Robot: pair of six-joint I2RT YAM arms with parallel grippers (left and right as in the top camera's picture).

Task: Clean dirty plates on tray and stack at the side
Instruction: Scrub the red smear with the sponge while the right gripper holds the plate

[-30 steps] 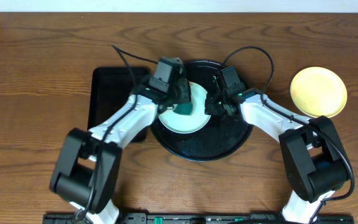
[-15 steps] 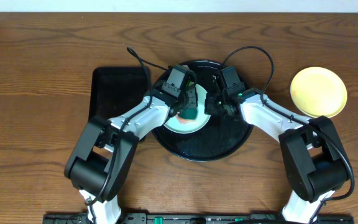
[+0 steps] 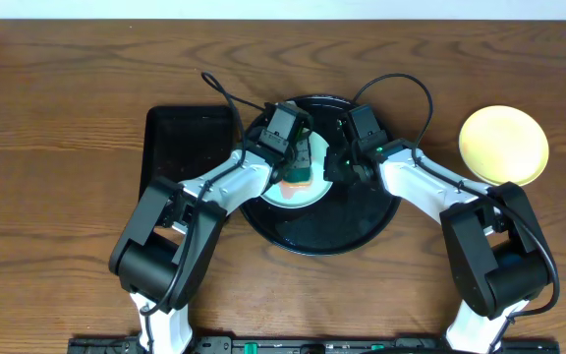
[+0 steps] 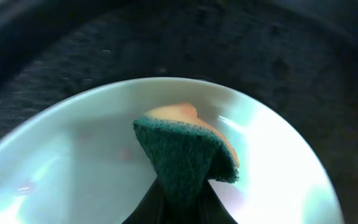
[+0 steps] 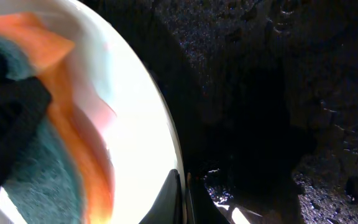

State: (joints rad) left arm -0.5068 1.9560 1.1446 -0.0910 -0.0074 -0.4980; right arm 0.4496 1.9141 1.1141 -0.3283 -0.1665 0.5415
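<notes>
A pale mint-blue plate point(image 3: 285, 198) lies on the round black tray point(image 3: 318, 242). My left gripper point(image 3: 299, 169) is shut on a green and orange sponge point(image 4: 186, 154), which is pressed onto the plate point(image 4: 73, 155) near its middle. My right gripper point(image 3: 333, 169) is shut on the plate's right rim point(image 5: 143, 124), one finger inside the edge and one outside. A pale yellow plate point(image 3: 504, 145) sits alone on the bare wood at the right. In the right wrist view the sponge point(image 5: 33, 180) fills the left.
A smaller rectangular black tray point(image 3: 179, 147) lies just left of the round tray, under the left arm. Both arms' cables loop over the back of the round tray. Wood tabletop point(image 3: 67, 118) stretches to the left, back and right.
My left arm moved down, pressing the sponge onto the plate near its middle. The right gripper has kept its hold on the rim without moving.
</notes>
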